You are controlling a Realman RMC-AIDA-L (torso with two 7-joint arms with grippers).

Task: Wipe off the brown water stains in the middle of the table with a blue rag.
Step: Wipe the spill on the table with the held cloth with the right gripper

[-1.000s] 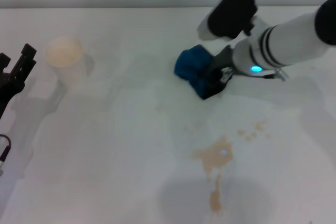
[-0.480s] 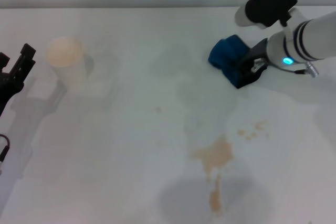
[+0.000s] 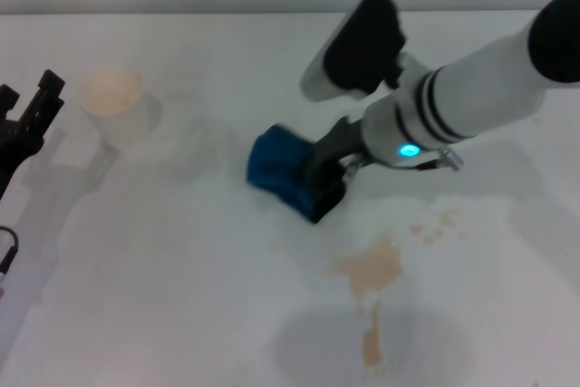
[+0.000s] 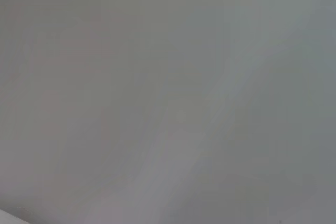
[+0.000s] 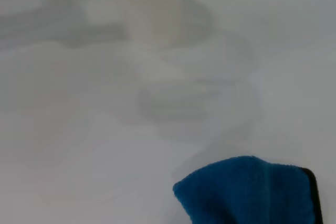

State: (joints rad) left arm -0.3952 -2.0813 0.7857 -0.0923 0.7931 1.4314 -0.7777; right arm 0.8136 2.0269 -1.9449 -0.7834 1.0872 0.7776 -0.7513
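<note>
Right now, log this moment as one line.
right end effector: shut on blue rag, on table | brown water stains: unwiped | left end effector: parked at table's left edge

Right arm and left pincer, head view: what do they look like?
The right arm is white and cylindrical with a black upper section, black bands near the wrist, a glowing cyan light and a black-and-white module on top; its pincer is black. The left pincer is black and angular.
</note>
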